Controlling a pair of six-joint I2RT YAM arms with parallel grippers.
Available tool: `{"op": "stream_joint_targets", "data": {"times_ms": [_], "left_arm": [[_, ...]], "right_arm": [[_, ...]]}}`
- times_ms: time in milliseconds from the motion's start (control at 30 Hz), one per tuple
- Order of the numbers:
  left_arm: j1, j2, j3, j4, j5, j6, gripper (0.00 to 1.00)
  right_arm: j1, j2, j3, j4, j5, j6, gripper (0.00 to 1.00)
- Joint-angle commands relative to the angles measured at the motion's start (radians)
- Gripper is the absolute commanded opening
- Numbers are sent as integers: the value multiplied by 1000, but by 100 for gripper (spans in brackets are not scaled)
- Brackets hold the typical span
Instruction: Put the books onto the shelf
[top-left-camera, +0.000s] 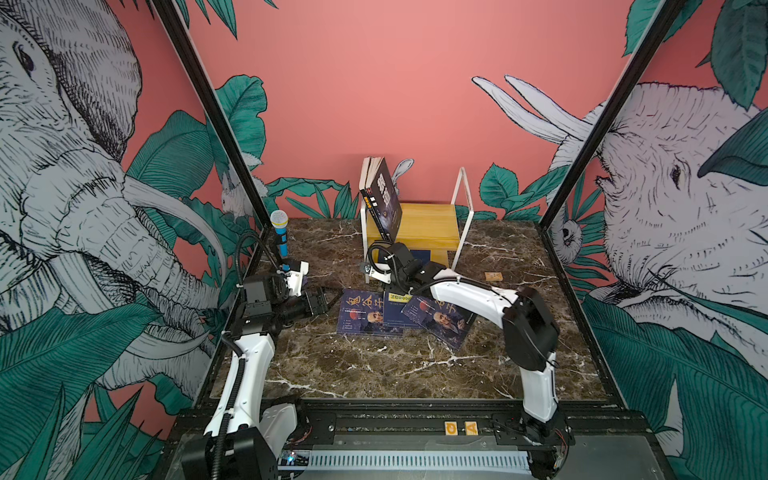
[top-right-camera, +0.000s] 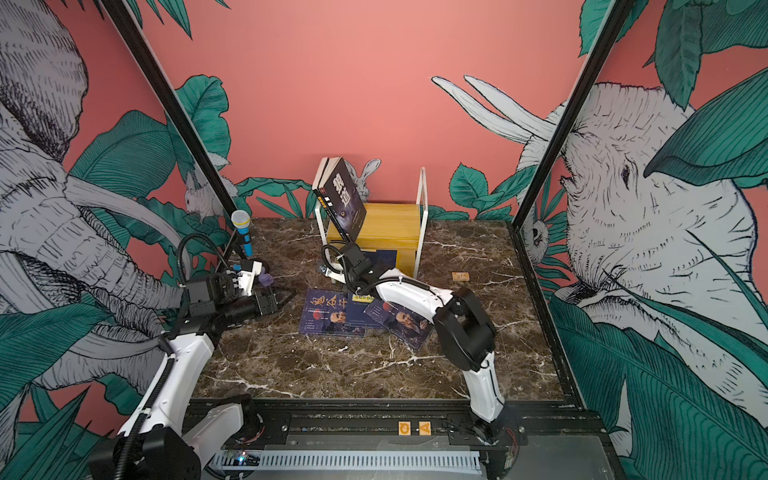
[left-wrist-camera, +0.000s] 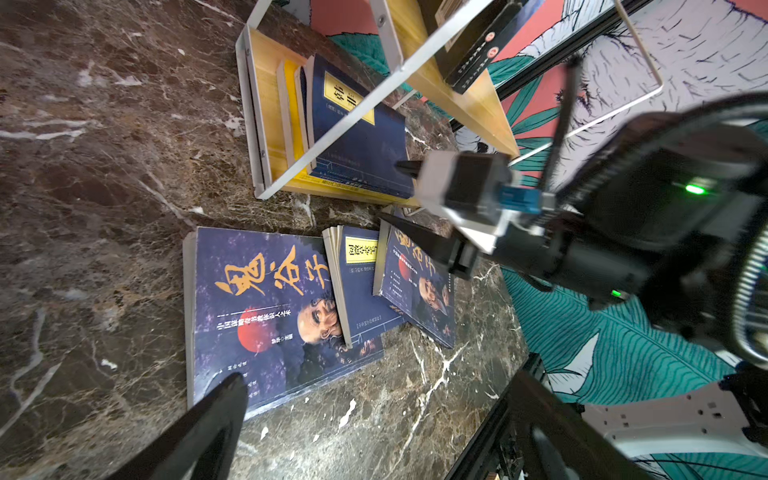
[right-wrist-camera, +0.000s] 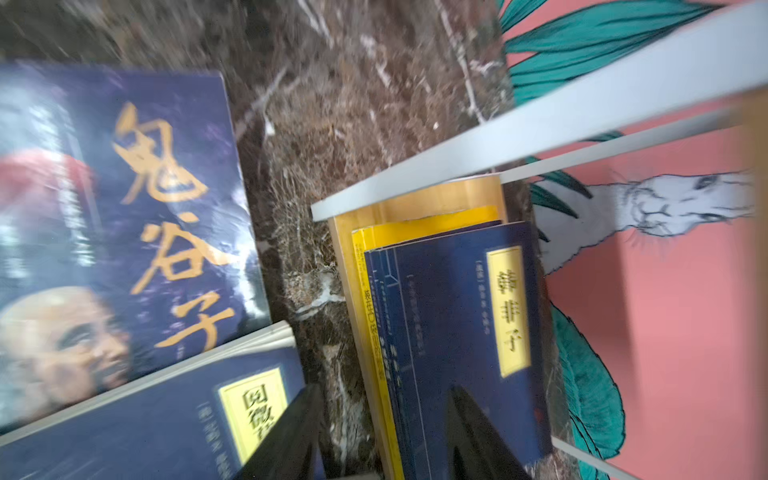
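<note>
Marble tabletop (top-left-camera: 374, 370): right gripper (right-wrist-camera: 382, 392) half-open, empty, at shelf (top-left-camera: 432, 220) front; yellow-label book (top-left-camera: 397, 309) flat beneath its wrist, long axis shelfward; left gripper (top-right-camera: 286, 297) wide open, empty, farther

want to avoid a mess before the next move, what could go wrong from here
1. The navy book on the shelf's lower board lies loose atop a yellow book, with the open right gripper at its corner; withdrawing could drag it out.
2. On the table, a portrait book overlaps the yellow-label book; lifting either may shift the other.
3. The black book leans tilted on the top board; a bump might topple it.
</note>
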Motion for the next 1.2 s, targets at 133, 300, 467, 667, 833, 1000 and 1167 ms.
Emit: {"op": "stream_joint_targets", "data": {"times_ms": [133, 300, 467, 667, 833, 1000, 1167], "left_arm": [[-203, 38, 95, -32, -11, 71, 98], [-365, 155, 158, 17, -81, 86, 94], [-479, 290, 185, 106, -155, 5, 92], [-557, 411, 150, 217, -246, -129, 90], [-627, 504, 198, 202, -332, -139, 90], [-690, 589, 280, 128, -452, -103, 92], [-709, 662, 324, 101, -470, -137, 92]], "right_arm": [[25, -434, -368, 104, 46, 366, 51], [22, -626, -526, -8, 139, 695, 51], [19, -782, -656, -139, 238, 965, 49], [-34, -910, -771, -262, 252, 1251, 47], [-129, -934, -851, -256, 159, 1376, 45], [-200, -873, -905, -199, 87, 1440, 43], [-250, -795, -956, -86, 9, 1485, 43]]}}
